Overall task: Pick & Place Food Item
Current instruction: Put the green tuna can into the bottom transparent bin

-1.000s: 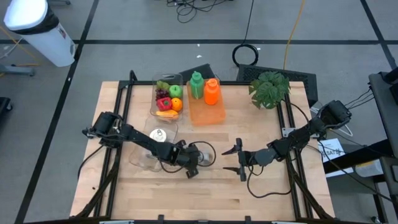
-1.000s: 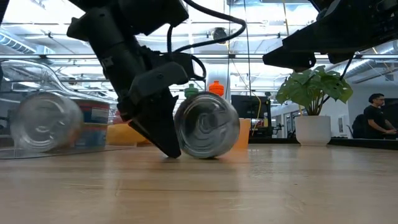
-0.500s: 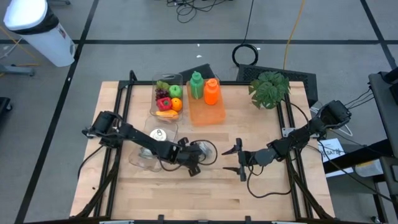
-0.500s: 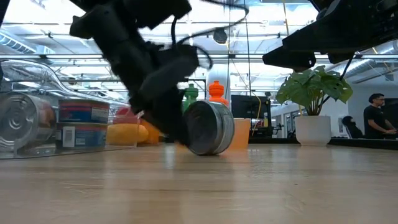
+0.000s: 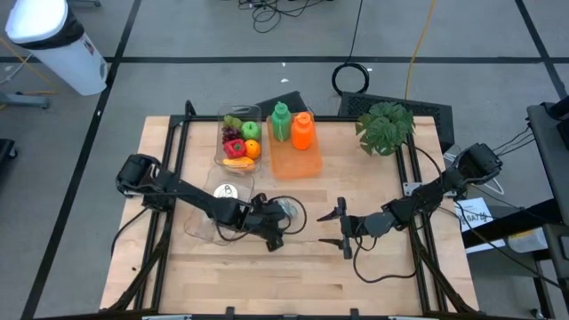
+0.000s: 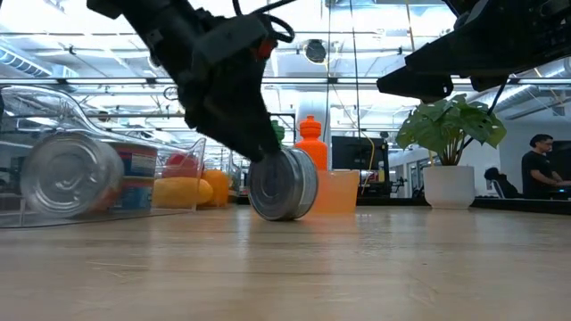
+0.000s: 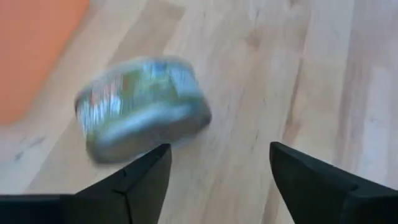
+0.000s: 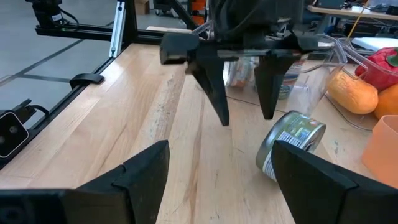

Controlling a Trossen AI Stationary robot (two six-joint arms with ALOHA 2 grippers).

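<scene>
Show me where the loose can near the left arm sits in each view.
High view: can mid-table, just beyond the left tool.
Low view: can on its side at centre, under the arm.
Left wrist view: can ahead of the open fingers.
Right wrist view: can beside the left tool.
Shared landmark: the orange tray close by.

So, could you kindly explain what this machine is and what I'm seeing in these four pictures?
These are two robot arms at a wooden table. One picture looks straight down from above, one looks level across the tabletop, and two come from cameras on the wrists. The left hand stands open above a small tin can lying on its side; nothing is held. The right hand waits open nearby, empty. Behind are a clear box of toy fruit, an orange tray with two bottles, another can and a potted plant.
</scene>
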